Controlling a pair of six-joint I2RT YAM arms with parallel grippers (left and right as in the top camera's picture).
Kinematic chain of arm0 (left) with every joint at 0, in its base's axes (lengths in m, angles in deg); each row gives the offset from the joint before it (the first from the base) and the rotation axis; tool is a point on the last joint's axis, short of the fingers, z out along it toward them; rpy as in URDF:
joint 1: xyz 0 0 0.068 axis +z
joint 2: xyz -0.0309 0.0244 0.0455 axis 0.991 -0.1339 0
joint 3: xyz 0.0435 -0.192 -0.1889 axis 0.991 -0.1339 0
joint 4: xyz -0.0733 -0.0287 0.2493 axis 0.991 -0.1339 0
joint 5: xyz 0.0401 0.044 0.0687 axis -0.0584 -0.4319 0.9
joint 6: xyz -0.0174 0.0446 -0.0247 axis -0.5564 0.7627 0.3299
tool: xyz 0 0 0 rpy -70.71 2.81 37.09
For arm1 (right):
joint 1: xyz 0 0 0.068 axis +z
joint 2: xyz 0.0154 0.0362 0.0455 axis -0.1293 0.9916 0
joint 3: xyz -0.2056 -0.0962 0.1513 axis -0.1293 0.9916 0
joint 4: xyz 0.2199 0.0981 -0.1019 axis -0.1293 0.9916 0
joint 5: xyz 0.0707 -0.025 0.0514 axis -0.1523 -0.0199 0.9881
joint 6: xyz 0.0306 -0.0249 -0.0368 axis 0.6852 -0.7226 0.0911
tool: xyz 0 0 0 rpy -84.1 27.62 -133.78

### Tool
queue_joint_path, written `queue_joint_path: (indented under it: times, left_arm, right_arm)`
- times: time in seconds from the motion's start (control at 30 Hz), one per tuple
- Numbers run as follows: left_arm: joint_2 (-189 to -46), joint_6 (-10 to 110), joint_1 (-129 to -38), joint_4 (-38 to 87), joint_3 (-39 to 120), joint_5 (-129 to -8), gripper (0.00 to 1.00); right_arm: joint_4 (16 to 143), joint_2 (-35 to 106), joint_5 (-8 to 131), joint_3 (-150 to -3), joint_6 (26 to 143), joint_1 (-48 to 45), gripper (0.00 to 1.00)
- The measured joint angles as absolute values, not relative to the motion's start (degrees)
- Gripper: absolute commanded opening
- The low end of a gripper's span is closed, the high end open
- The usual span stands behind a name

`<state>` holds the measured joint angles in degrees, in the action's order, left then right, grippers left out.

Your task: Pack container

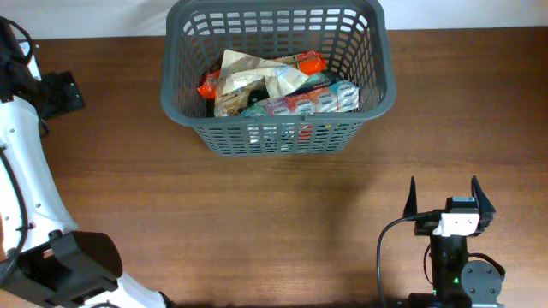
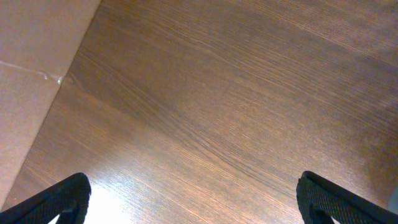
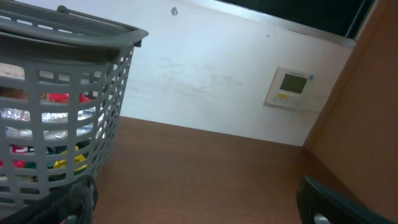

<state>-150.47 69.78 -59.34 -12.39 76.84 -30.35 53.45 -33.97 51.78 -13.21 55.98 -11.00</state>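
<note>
The container [image 1: 377, 94], a large dark grey slotted basket, stands at the back middle of the table and holds several snack packets [image 1: 274, 81]. It also shows at the left of the right wrist view [image 3: 74, 37], packets visible through its slots. My right gripper [image 1: 443, 198] is open and empty near the front right of the table, well short of the basket; in the right wrist view [image 3: 196, 199] its fingers are spread wide. My left gripper [image 2: 193, 196] is open and empty over bare wood; in the overhead view it shows with its arm at the far left.
The left arm's white body and black base [image 1: 51, 257] fill the front left corner. A white wall with a small thermostat [image 3: 291, 87] lies behind the table. A brown panel [image 3: 373, 112] stands at the right.
</note>
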Motion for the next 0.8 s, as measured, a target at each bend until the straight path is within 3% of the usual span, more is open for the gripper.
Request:
queue_joint_path:
  times: [0.8]
  left_arm:
    - [-150.5, 69.8, -59.3, -12.4, 76.8, -30.3, 0.99]
  right_arm:
    - [53.1, -34.1, 51.3, -4.6, 55.9, -11.0, 0.99]
